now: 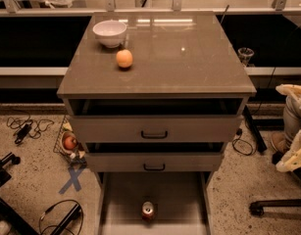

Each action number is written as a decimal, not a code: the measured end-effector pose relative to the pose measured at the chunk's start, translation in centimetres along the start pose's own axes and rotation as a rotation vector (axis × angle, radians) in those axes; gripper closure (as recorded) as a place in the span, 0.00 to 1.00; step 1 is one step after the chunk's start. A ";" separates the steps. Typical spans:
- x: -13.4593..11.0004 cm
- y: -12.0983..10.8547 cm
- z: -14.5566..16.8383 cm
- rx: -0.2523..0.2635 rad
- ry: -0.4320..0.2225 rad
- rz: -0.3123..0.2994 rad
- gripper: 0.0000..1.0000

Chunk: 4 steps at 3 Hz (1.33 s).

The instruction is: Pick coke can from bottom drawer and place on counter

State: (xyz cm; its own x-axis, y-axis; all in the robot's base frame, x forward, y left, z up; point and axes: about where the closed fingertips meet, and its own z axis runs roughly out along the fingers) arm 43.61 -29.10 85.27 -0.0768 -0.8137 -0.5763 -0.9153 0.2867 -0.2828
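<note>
The coke can (148,211) stands upright on the pale floor of the bottom drawer (121,199), which is pulled out at the lower middle. The can is red with a silver top. The counter (189,58) is the glossy grey-brown top of the cabinet. My gripper (293,155) and its pale arm show only partly at the right edge, beside the cabinet, well to the right of the can and above the level of the drawer.
A white bowl (110,33) and an orange fruit (124,58) sit on the counter's left back part. Two upper drawers with black handles (154,134) stand slightly open. Cables, a blue X mark (72,179) and a wire basket (67,142) lie on the floor at left.
</note>
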 end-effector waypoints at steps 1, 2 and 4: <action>0.0 0.0 0.0 0.000 0.000 0.000 0.00; 0.8 0.7 3.1 -0.001 -0.071 0.046 0.00; 4.5 3.3 15.2 0.114 -0.373 0.172 0.00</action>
State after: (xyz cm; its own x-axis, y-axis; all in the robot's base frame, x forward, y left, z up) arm 46.27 -24.13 70.13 -0.0570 -0.5163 -0.8545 -0.8505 0.4734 -0.2292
